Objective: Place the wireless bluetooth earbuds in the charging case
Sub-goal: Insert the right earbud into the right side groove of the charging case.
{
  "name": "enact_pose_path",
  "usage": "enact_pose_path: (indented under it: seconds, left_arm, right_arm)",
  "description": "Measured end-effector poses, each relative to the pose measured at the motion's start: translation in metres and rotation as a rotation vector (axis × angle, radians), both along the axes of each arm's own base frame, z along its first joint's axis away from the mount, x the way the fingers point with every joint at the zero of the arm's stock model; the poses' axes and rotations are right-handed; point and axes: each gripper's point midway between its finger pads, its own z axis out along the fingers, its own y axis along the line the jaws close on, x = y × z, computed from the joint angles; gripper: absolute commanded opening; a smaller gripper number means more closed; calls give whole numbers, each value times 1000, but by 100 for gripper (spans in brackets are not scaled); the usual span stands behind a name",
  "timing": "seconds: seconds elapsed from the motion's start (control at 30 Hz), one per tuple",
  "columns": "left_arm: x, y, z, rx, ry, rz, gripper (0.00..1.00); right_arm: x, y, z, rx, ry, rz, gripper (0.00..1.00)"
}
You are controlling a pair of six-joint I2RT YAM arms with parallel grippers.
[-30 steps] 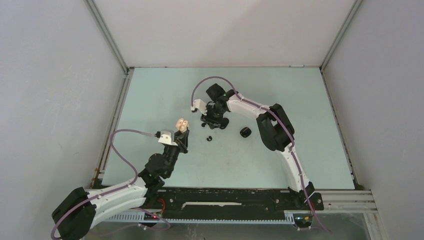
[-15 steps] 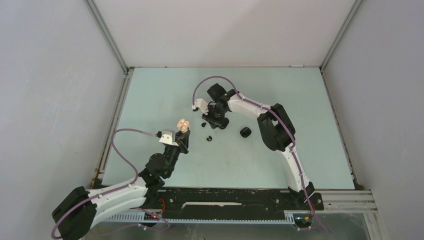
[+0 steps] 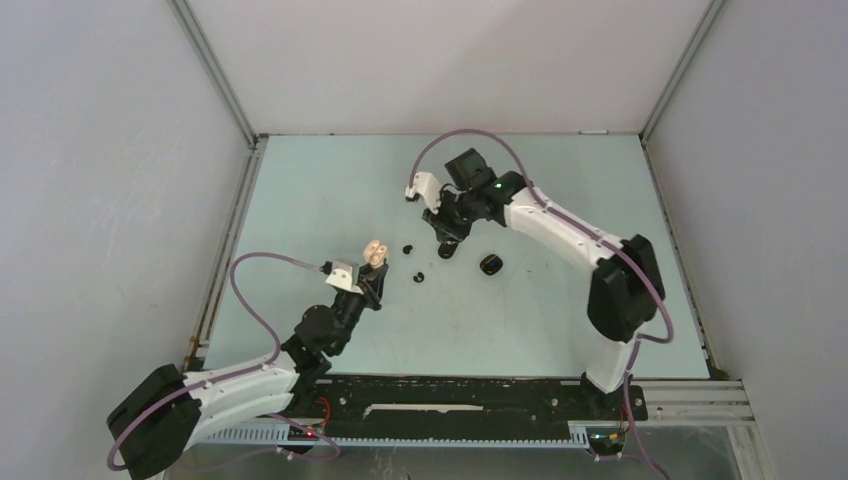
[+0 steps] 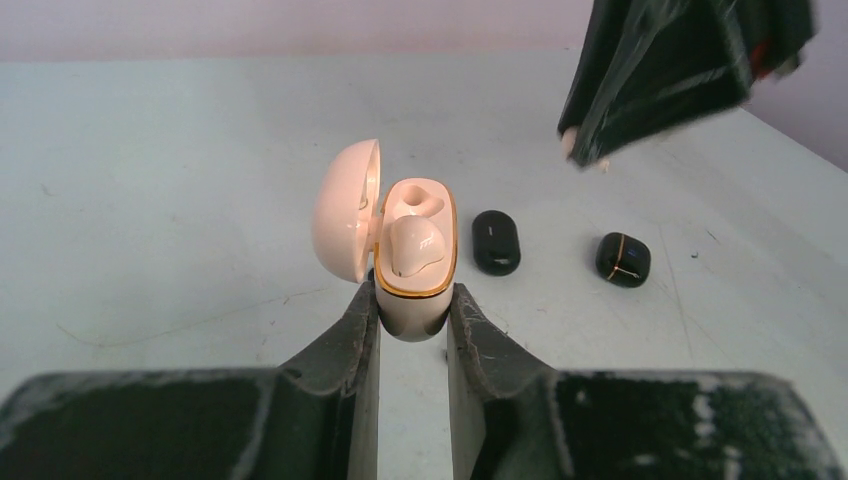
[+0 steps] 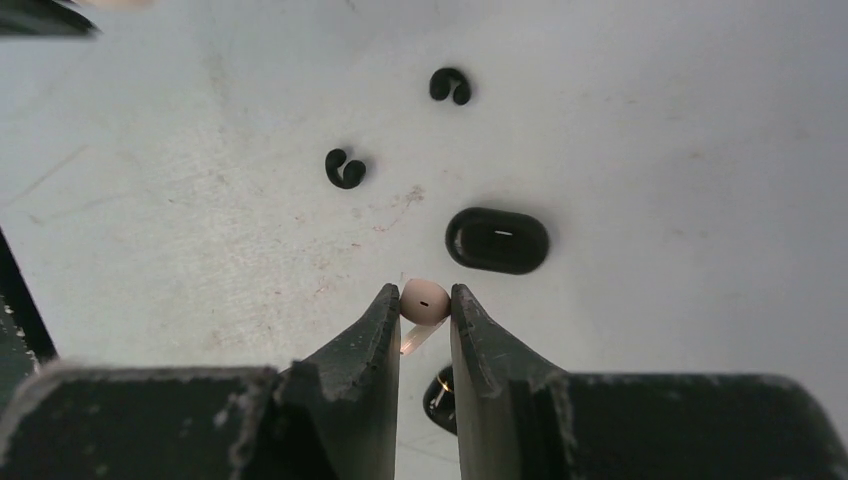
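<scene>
Whitish earbud [image 5: 425, 300] between right fingers [image 5: 378, 335], stem toward wrist

Plain grey-white walls [image 3: 100, 200] are boxing in a pale green surface [image 3: 320, 180] on three sides, metal struts [image 3: 214, 70] running up the far corners. Soft, even light is falling everywhere, and a black rail [image 3: 500, 392] is edging the near side.

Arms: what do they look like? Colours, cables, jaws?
Left arm and right arm match: white shells, black joints, a white camera block at each wrist, a mauve cable looping off each. Green light on the right one. Jaws dark, wedge-shaped, scuffed.
</scene>
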Motion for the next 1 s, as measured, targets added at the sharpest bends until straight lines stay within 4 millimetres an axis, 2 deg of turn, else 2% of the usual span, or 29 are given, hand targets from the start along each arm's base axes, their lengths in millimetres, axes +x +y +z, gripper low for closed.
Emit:
enact_pose_path:
  seconds: [0.23, 0.33, 0.43, 0.6, 0.67, 0.77, 0.87, 1.0]
  left_arm:
    - [-6, -23, 3, -9, -23, -117, 0]
    - [-10, -32, 8, -24, -34, -161, 0]
    - [-14, -46, 29, -54, -66, -206, 0]
    - [-21, -72, 83, -130, -143, -279, 0]
    - [-25, -80, 100, -150, -166, -304, 0]
    - [-32, -90, 115, -171, -183, -339, 0]
    - [-38, -99, 120, -181, -182, -378, 0]
    - [-49, -113, 123, -198, -163, -435, 0]
  right_arm:
    - [-10, -11, 92, 128, -186, 0, 0]
    - [-21, -15, 127, 171, -270, 19, 0]
    - [-43, -16, 163, 221, -343, 48, 0]
    - [-81, -25, 210, 296, -454, 85, 0]
    - [-94, -33, 223, 324, -528, 86, 0]
    - [-121, -45, 235, 378, -647, 112, 0]
    - [-142, -49, 246, 441, -764, 134, 0]
    - [-151, -43, 256, 500, -857, 133, 0]
